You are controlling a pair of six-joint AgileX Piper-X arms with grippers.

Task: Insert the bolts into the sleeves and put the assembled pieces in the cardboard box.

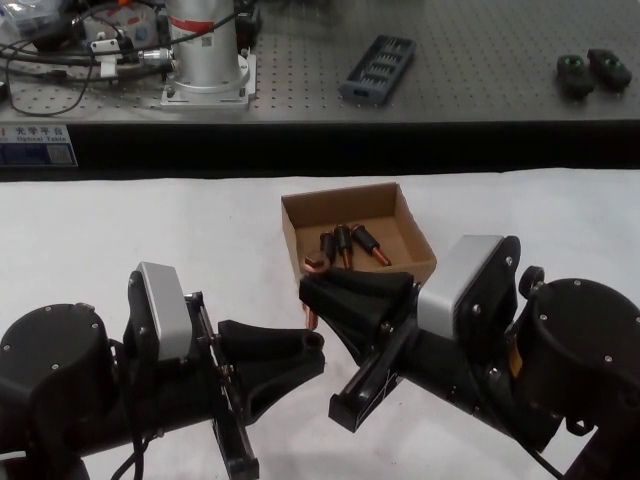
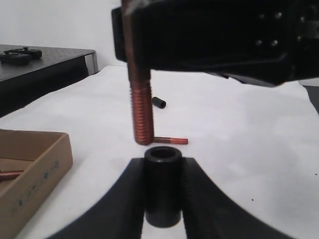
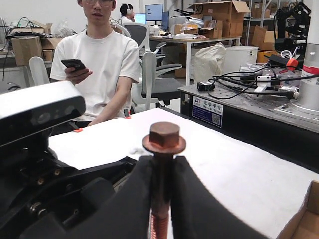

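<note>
Two jaws of the left gripper [image 2: 162, 201] are clamping an upright sleeve [image 2: 162, 159], mouth up. The right gripper [image 3: 162, 172] is pinching a bolt [image 3: 163, 138] below its head, with the threaded tip hanging just above the sleeve's mouth. Beyond the left jaws a loose bolt [image 2: 170, 141] is lying on the cloth [image 2: 239, 149], and a loose sleeve [image 2: 159, 102] farther off. Past the right jaws the box [image 1: 345, 203] is holding assembled pieces [image 1: 345, 243].

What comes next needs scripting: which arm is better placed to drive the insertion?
Right: the right pincer holds the bolt upright just above the sleeve gripped in the left pincer; lowering it probably suffices.
</note>
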